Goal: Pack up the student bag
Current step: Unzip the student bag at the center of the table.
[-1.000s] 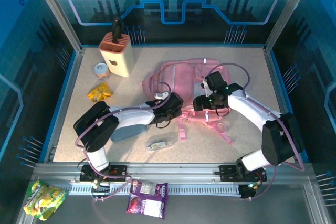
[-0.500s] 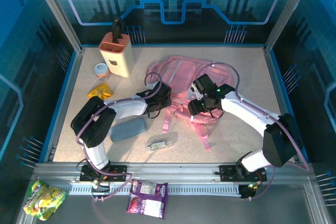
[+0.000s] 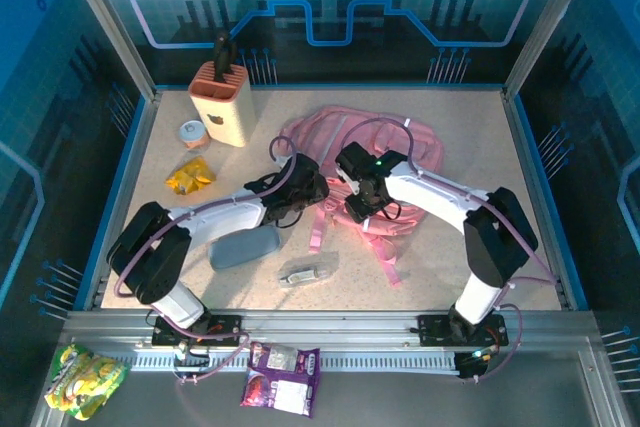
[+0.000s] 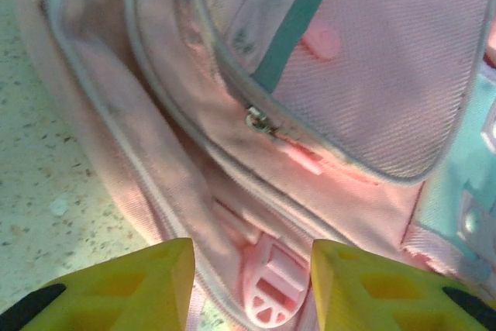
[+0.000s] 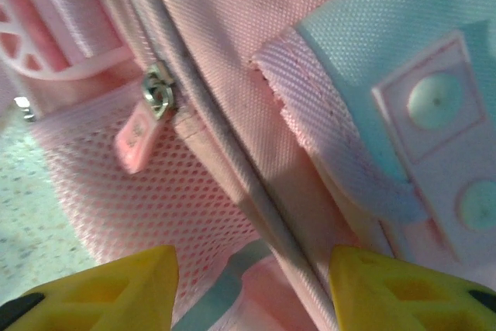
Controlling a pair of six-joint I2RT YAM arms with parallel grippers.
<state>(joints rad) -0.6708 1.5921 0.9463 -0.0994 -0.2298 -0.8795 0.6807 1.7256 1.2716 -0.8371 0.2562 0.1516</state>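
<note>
Left wrist: parted jaws above zipper pull (image 4: 260, 120) of student bag (image 4: 387, 75).

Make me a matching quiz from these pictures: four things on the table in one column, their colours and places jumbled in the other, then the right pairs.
Things:
1. student bag
2. pencil case
3. crumpled wrapper
4. holder

Colour and place:
A. yellow, toward the left edge of the table
B. pink, middle of the table
C. peach, far left corner
D. grey-blue, nearer the arm bases than the bag

Pairs: 1-B, 2-D, 3-A, 4-C
</note>
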